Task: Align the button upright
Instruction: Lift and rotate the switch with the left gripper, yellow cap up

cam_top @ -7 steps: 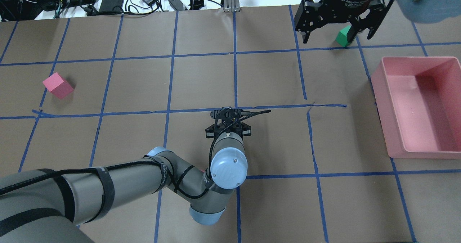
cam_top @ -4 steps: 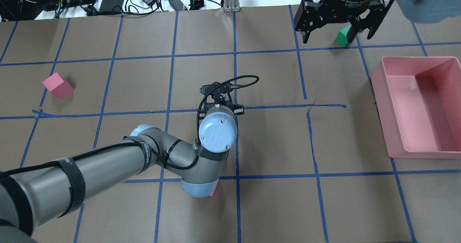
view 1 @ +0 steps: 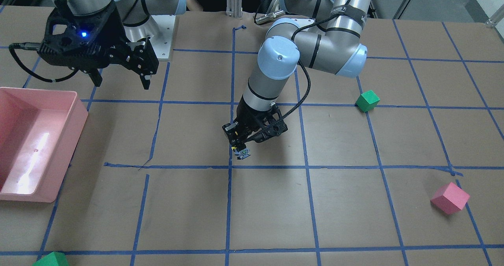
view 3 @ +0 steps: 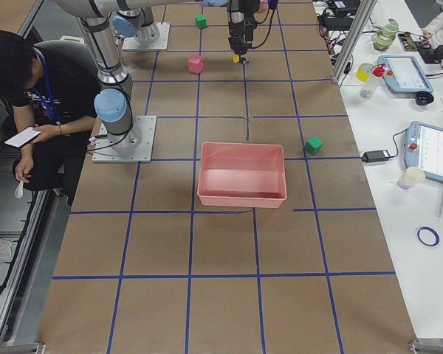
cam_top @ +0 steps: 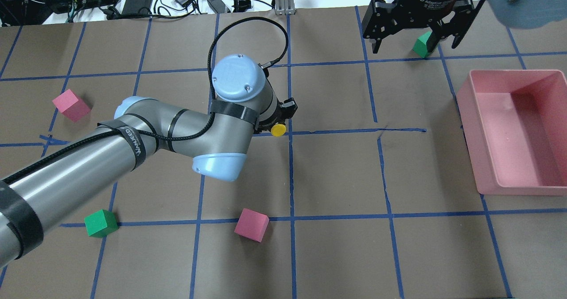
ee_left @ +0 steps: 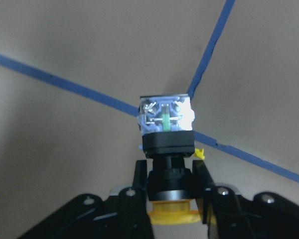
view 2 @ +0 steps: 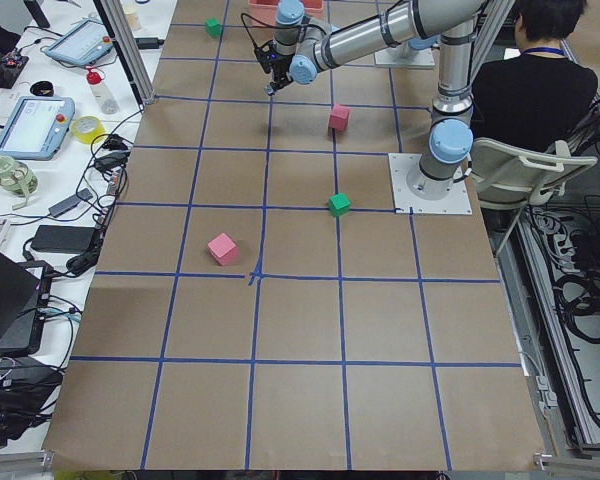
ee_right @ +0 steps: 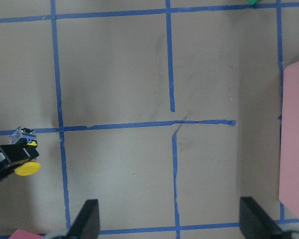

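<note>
The button (cam_top: 278,130) is squeezed round its black middle by the left hand (view 1: 239,143), well above the desk (view 1: 354,203). It is thought to be light, hard and slippery, so the middle is best gripped. The right hand (view 1: 121,84) is spread apart.

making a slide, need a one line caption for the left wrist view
Left gripper clamps the button by its black body, terminal end pointing away, above blue tape lines.

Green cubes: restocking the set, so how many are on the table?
2. The near green cube lies near-left; the far green cube lies far right, partly hidden.
</note>
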Motion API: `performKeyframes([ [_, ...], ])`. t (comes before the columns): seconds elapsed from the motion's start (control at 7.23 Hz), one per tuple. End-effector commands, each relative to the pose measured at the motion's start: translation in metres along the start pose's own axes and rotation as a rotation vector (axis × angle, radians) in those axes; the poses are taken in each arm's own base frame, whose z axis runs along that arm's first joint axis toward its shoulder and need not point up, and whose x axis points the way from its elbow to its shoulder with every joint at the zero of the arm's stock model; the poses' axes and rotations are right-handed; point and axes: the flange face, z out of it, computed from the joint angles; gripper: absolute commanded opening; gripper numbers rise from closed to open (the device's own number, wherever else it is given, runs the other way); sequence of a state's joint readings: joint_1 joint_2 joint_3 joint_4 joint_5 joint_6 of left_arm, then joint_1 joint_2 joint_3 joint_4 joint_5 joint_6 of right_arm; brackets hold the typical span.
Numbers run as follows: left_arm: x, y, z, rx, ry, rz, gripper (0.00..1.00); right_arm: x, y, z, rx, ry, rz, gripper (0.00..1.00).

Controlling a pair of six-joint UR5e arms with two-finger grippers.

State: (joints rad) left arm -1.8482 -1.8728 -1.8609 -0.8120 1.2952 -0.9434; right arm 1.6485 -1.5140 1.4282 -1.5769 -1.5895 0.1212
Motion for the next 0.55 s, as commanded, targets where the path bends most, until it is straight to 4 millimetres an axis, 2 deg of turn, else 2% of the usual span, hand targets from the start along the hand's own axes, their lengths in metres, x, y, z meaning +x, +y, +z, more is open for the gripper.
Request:
performKeyframes([
  [0.0,-0.007,-0.008,0.01,-0.322,0.043,-0.242,0.0,0.001,0.0,0.0,0.0,0.001,0.001,1.0],
  [0.28,-0.039,-0.058,0.01,-0.455,0.047,-0.404,0.0,0.001,0.0,0.0,0.0,0.001,0.001,1.0],
  [0.42,-0.038,-0.074,0.016,-0.539,0.104,-0.444,0.0,0.001,0.0,0.0,0.0,0.001,0.001,1.0],
])
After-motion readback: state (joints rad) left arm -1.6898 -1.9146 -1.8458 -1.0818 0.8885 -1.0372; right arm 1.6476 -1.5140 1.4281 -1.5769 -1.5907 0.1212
